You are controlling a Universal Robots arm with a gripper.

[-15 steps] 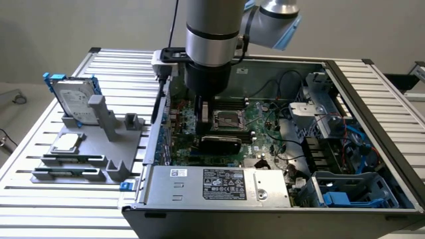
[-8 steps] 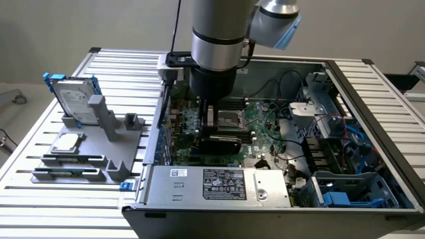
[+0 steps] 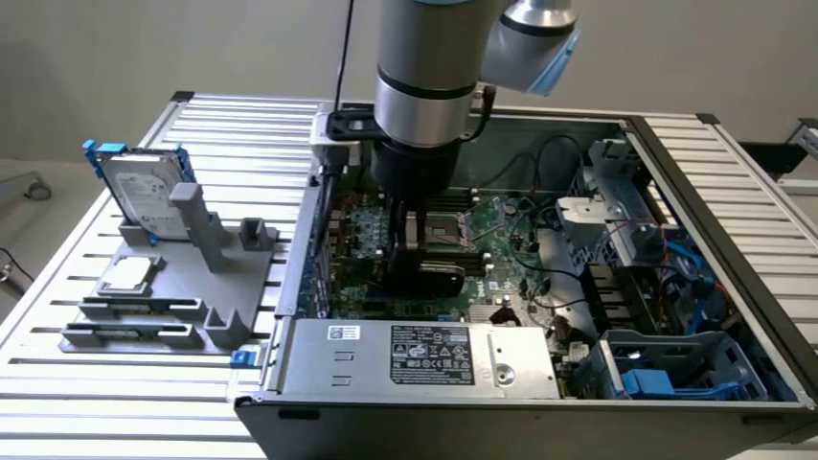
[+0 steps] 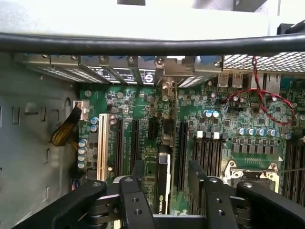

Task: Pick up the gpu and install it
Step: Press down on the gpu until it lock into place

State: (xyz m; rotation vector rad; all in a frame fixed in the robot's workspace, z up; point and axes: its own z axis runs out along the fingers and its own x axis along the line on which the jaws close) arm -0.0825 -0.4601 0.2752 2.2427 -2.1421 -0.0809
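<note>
My end effector (image 4: 167,167) spread, straddling the gpu (image 4: 163,193) without touching; card stands edge-down in a motherboard (image 4: 224,119) slot, self-supporting, so likely seated.

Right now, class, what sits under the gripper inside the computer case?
The gpu stands on edge on the green motherboard, between the gripper's parted fingers. The slot beneath the card is covered by it.
</note>
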